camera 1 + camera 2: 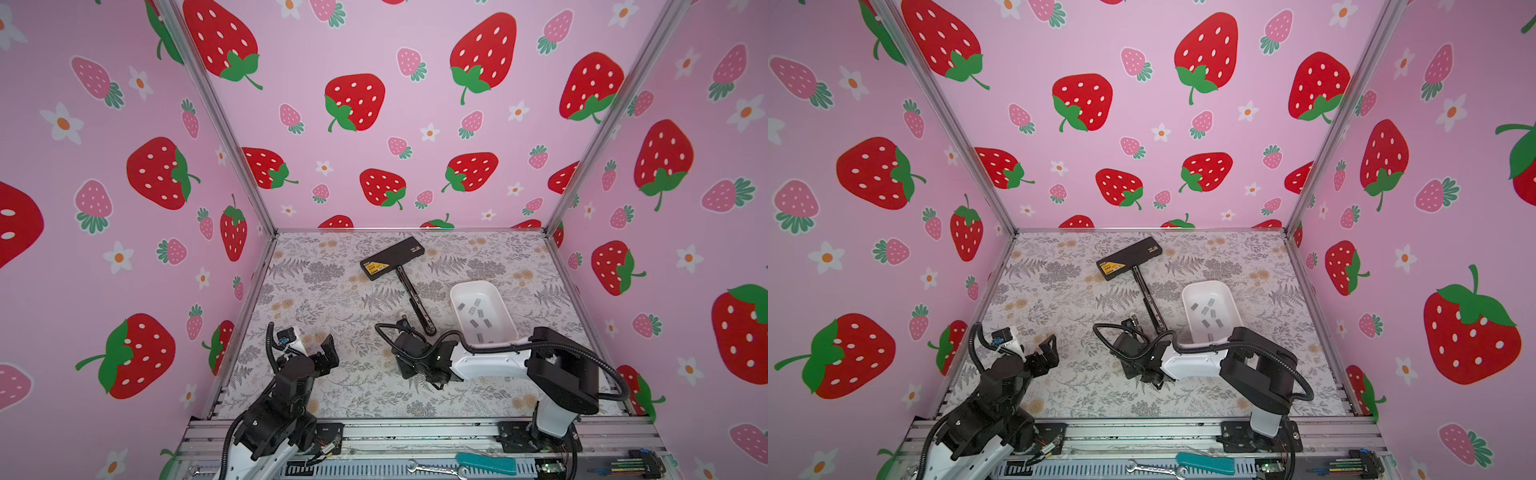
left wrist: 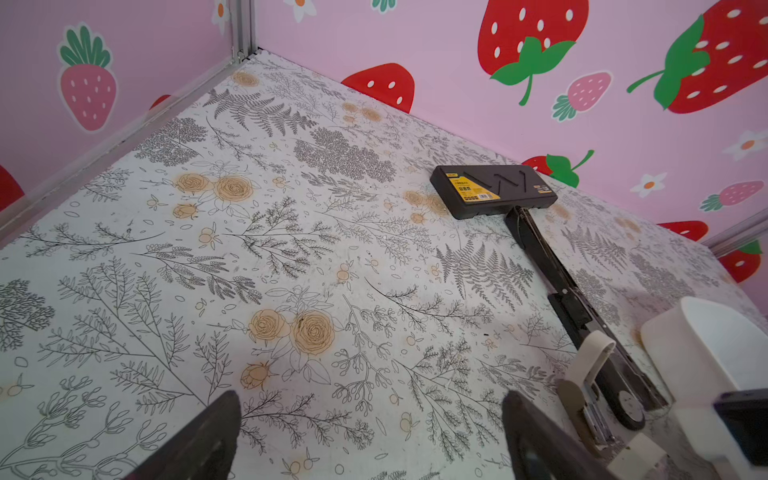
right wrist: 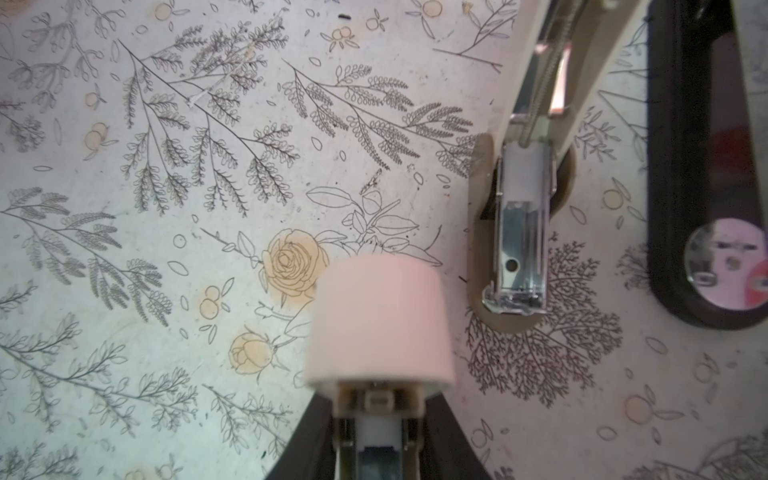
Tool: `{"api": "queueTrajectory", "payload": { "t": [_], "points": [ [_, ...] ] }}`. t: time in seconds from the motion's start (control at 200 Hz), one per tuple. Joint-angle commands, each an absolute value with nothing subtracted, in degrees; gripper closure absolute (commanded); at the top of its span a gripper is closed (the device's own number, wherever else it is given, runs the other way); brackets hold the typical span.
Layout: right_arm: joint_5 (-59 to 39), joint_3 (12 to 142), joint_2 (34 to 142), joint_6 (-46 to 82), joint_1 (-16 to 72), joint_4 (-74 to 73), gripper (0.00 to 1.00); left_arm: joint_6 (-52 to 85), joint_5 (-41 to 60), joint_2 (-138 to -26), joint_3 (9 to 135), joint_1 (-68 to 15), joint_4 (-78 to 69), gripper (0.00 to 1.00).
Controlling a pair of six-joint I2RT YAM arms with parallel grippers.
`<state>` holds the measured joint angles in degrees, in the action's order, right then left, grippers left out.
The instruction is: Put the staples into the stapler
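With my right gripper (image 3: 380, 415) clamped on the cream stapler (image 3: 380, 328), holding its magazine (image 3: 521, 237) open, I'd steady it and send my wide-open left gripper (image 2: 370, 436) to the staples (image 1: 473, 311) in the white tray (image 1: 505, 316), pinching one strip squarely.

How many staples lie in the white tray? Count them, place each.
7 staples, all in the white tray: four clustered at the far end, two mid-tray, one nearest the right arm, which may hide more.
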<state>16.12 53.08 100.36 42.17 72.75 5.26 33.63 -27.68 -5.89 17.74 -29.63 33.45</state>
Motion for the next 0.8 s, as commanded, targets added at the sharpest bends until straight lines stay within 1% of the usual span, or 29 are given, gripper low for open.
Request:
{"api": "queueTrajectory", "payload": {
  "t": [0.0,0.055,0.15,0.215,0.305,0.375,0.48,0.685,0.795],
  "points": [
    [17.21,53.26,100.9,42.3,73.13,6.0,0.84,34.18,-27.18,-6.06,16.79,-29.53,33.05,0.01],
    [16.51,53.35,101.4,42.39,73.13,5.7,0.81,34.45,-27.13,-7.12,16.94,-29.52,32.84,0.01],
    [16.04,53.06,101.44,42.42,73.13,4.9,0.72,34.54,-26.86,-9.45,17.23,-29.53,32.28,0.01],
    [16.22,52.78,101.2,42.46,73.12,4.5,0.7,34.2,-26.1,-10.87,17.36,-29.53,31.4,0.01],
    [16.53,52.13,100.17,42.65,73.13,4.09,0.64,33.84,-25.33,-12.69,17.4,-29.53,30.35,0.01],
    [16.85,51.48,98.92,42.83,73.12,3.79,0.56,33.62,-24.97,-14.06,17.54,-29.53,29.68,0.01],
    [16.87,50.27,97.05,43.01,73.13,3.0,0.49,33.43,-24.35,-15.57,17.75,-29.54,29.02,0.01],
    [17.55,47.85,92.94,43.56,73.12,2.46,0.49,33.32,-23.91,-16.24,17.76,-29.61,28.74,0.01],
    [17.93,46.49,88.3,43.02,73.13,1.8,0.49,33.26,-23.4,-15.9,17.75,-29.62,28.9,0.01]
  ]
}}
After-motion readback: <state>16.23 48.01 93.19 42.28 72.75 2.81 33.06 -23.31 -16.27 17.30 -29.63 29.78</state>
